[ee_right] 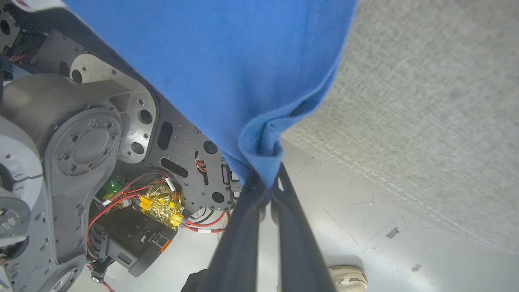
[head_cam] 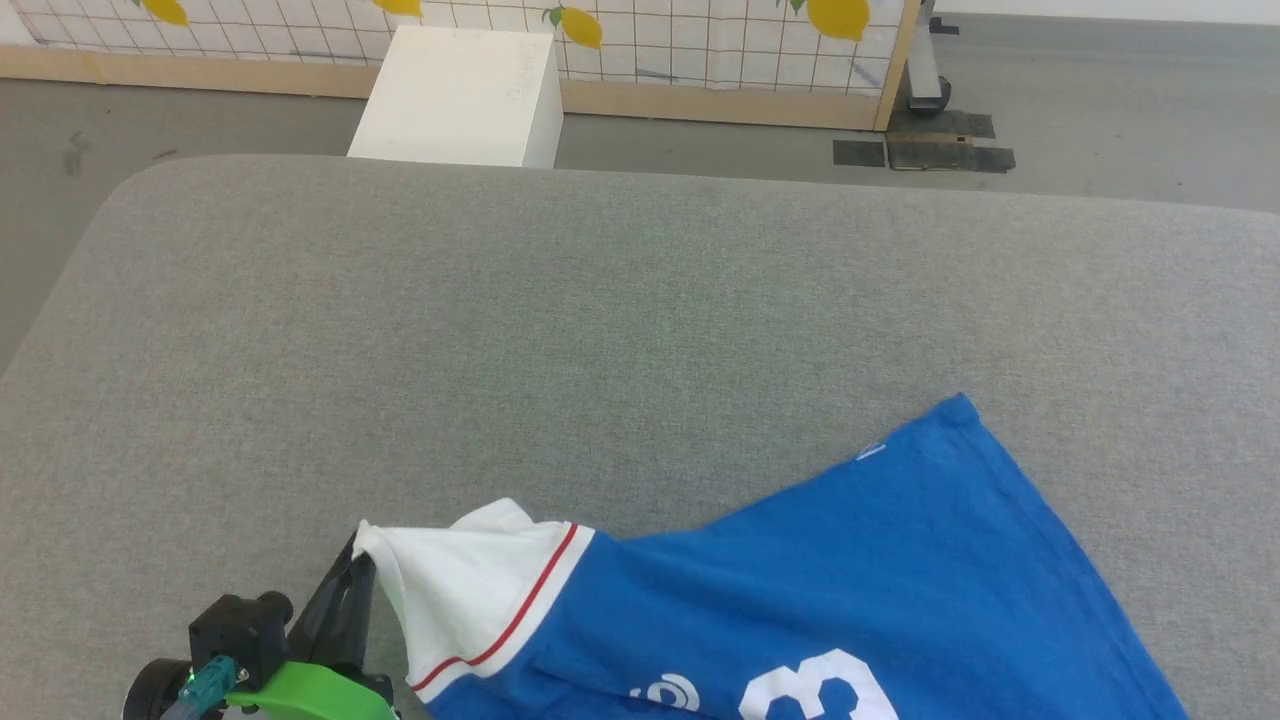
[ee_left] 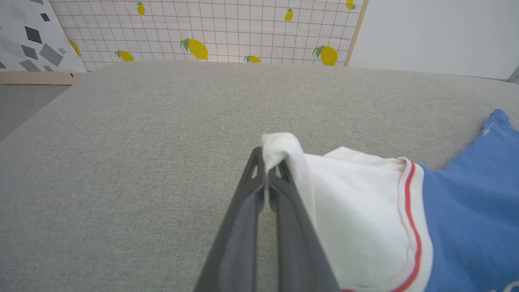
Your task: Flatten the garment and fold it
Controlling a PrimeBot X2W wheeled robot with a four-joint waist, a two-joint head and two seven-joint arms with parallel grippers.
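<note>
One grey table (head_cam: 640,300) bears the shirt (head_cam: 900,580) at its near edge, flattening step in hand: left gripper (ee_left: 268,162) is clamped on the white sleeve (ee_left: 357,219), right gripper (ee_right: 267,180) on a blue fold beyond the edge; next, let go with the right and take a new hold.

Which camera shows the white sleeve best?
The left wrist view: the sleeve is close, its tip pinched by the left fingers. The head view shows it smaller; the right wrist view shows blue cloth.
</note>
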